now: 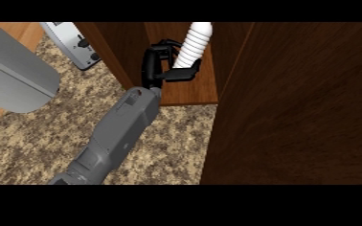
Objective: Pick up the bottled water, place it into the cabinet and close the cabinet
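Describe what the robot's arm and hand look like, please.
The forearm is a grey casing, boxy with flat panels and a few seams, widening from the wrist toward the elbow. The hand is all black, with slim black fingers. No cables, markings or sleeve show.

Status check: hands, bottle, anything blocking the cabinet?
Left hand shut on bottled water, tilted, inside the cabinet opening. Right hand not in view. Cabinet door open, nothing seen in the way.
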